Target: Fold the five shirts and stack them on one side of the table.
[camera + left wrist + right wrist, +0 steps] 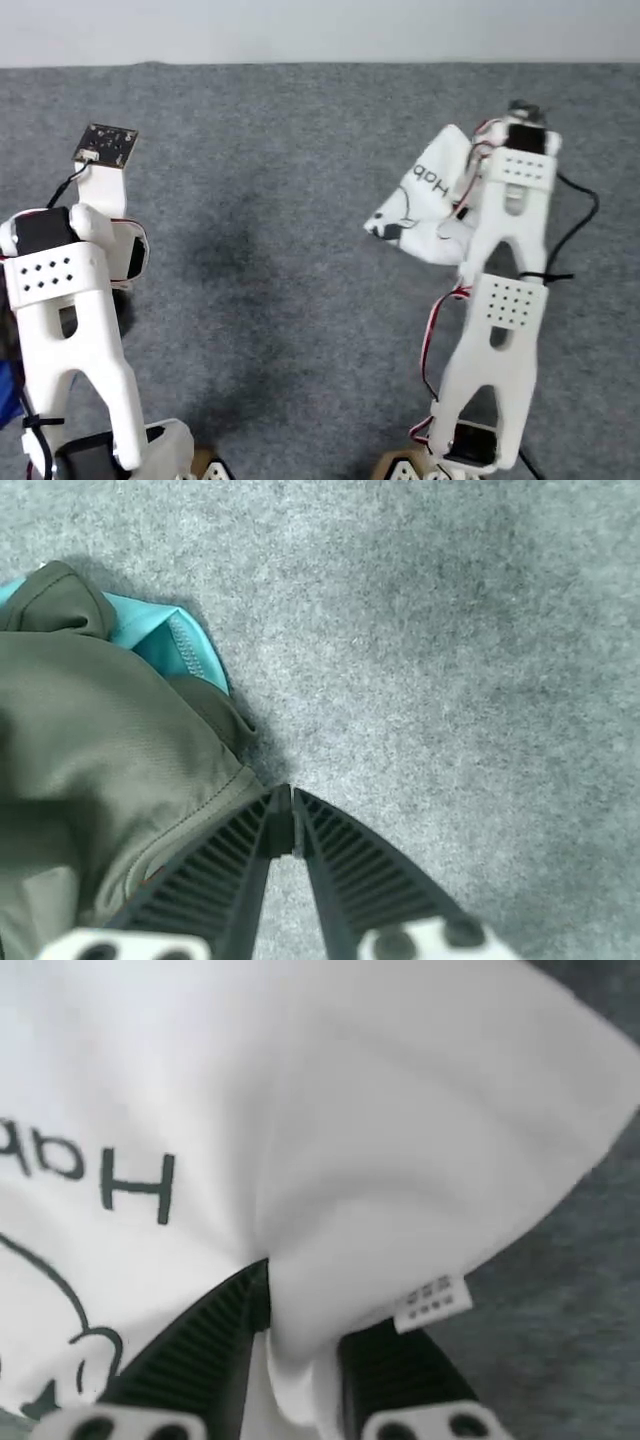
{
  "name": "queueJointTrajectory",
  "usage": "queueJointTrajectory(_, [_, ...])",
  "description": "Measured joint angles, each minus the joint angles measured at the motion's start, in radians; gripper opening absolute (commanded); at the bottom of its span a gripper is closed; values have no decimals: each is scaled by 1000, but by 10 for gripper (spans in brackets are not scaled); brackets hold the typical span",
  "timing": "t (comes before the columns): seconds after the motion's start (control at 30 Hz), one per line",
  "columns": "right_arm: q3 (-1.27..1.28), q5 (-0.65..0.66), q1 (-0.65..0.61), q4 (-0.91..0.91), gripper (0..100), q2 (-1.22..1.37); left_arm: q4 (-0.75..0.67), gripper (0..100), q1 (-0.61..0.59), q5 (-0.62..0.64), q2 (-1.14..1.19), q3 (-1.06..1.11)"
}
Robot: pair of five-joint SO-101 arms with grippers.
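My right gripper [312, 1308] is shut on a fold of a white shirt [330, 1110] with dark print, and the cloth bunches up between its two fingers. From above, that white shirt [425, 200] lies crumpled at the far right of the table, under the right arm's wrist. My left gripper [292, 805] is shut, its tips together well above the grey surface, right beside the hem of an olive-green shirt [100, 750]. A teal shirt [165, 635] peeks out from under the olive one.
The table is covered in grey felt [270, 230], bare across its middle and back. A bit of blue cloth [8, 392] shows at the left edge beside the left arm's base. Both arm bases stand at the front edge.
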Motion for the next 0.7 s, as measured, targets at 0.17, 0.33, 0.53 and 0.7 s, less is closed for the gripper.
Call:
queueJointTrajectory(0.17, [123,206,150,0,8,-127,0,5,0,0,0,0])
queueJointTrajectory(0.33, [157,402,365,0,8,-175,0,5,0,0,0,0])
queueJointTrajectory(0.53, [161,565,516,0,8,-175,0,5,0,0,0,0])
queueJointTrajectory(0.7, [161,641,577,-5,104,-137,0,5,0,0,0,0])
